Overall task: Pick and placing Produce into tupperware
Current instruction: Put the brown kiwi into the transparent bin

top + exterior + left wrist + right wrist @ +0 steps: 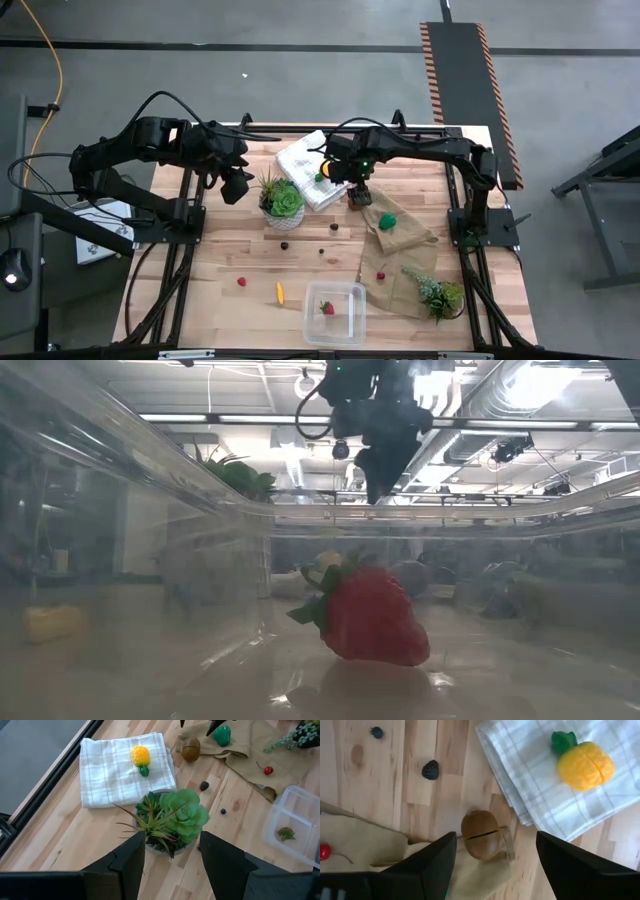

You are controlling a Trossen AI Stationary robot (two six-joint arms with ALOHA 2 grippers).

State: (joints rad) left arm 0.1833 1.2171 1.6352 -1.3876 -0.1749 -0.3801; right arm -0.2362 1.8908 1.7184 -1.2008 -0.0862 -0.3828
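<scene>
The right gripper (495, 865) hangs open over the round brown kiwi ball (481, 841) (fingers either side, not touching), which lies on the corner of the brown cloth beside the white checked cloth (545, 785).

Both my arms reach inward over the table's far half.

My right gripper (359, 196) hangs low with its wrist bent down, fingers (432, 865) spread wide, nothing between them. My left gripper (236, 187) hovers higher at the left, fingers (131, 860) parted and empty.
</scene>
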